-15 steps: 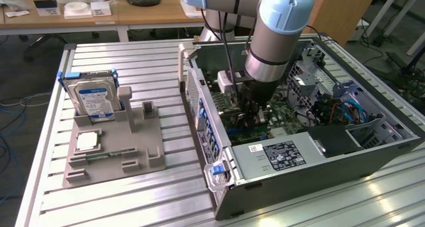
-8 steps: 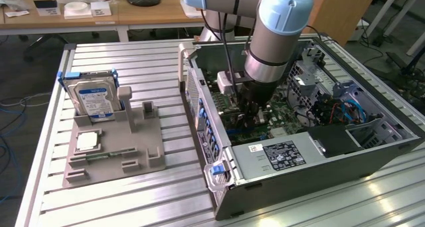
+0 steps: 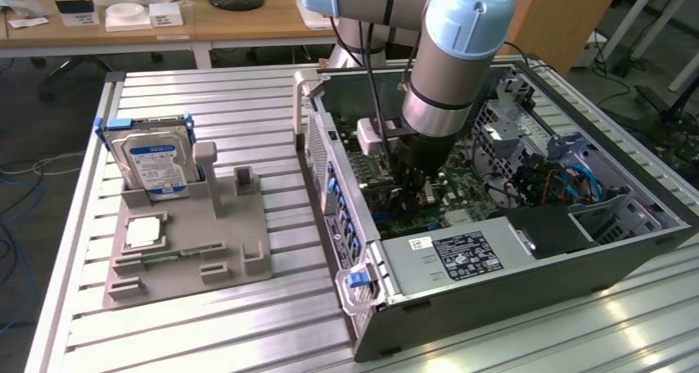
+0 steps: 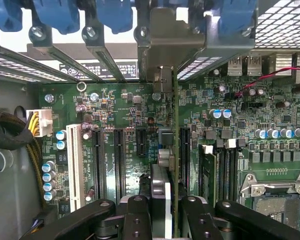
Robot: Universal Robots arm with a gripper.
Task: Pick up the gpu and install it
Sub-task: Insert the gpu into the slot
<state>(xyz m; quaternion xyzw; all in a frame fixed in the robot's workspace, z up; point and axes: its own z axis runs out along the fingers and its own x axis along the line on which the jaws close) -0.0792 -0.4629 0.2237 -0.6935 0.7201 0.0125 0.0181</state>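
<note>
A: Entry, install stage. Where is the arm?

B: Reached down into the open computer case (image 3: 513,226), which lies on its side on the slatted worktop (image 3: 218,324). In the exterior view the gripper (image 3: 413,195) sits low over the motherboard (image 3: 464,195).

A: And the gpu?

B: In the wrist view the gpu (image 4: 174,150) stands edge-on between the gripper (image 4: 166,207) fingers (image 4: 138,212), which are clamped on its near end. Its metal bracket (image 4: 162,50) is up at the rear slot openings, below the blue latches (image 4: 115,15).

A: Seated?

B: Cannot tell. The card lines up along an expansion slot (image 4: 184,155), but the contact edge is hidden. I judge pick-up done, insertion under way or close to finished; release is left.

A: Fixture tray?

B: The grey fixture (image 3: 186,242) holds the hard drive (image 3: 153,164) upright, well apart from the case.
</note>
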